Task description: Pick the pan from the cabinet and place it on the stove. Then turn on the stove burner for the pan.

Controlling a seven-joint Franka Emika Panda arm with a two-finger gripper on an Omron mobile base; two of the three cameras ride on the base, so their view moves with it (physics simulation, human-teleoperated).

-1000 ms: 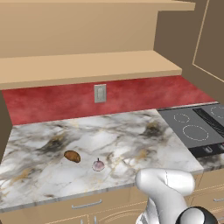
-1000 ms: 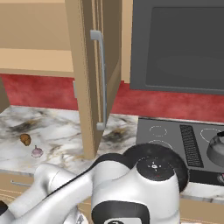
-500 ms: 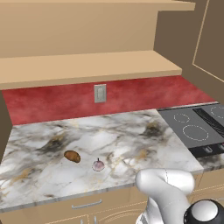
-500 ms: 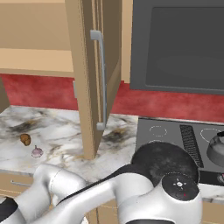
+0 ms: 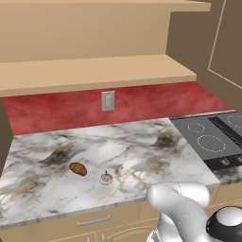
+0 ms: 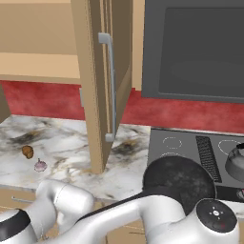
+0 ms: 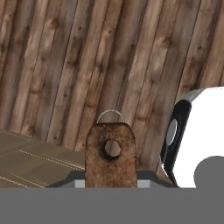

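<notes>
Pan (image 6: 178, 178) hangs low in front of stove (image 6: 186, 147), dark round body above robot arm; its brown handle end (image 7: 110, 155), hole in tip, sits between gripper (image 7: 110, 177) fingers, clamped on it. Cabinet (image 6: 102, 81) door open, shelf (image 5: 94, 71) bare. Kettle (image 6: 237, 162) on stove right. Potato (image 5: 78, 168) and garlic (image 5: 106, 178) on marble counter (image 5: 132, 151).

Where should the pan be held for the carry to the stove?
By its straight brown handle, coming from the handle's end, as the gripper has it: the flat handle suits a narrow grip, while the round pan body looks too wide.
</notes>
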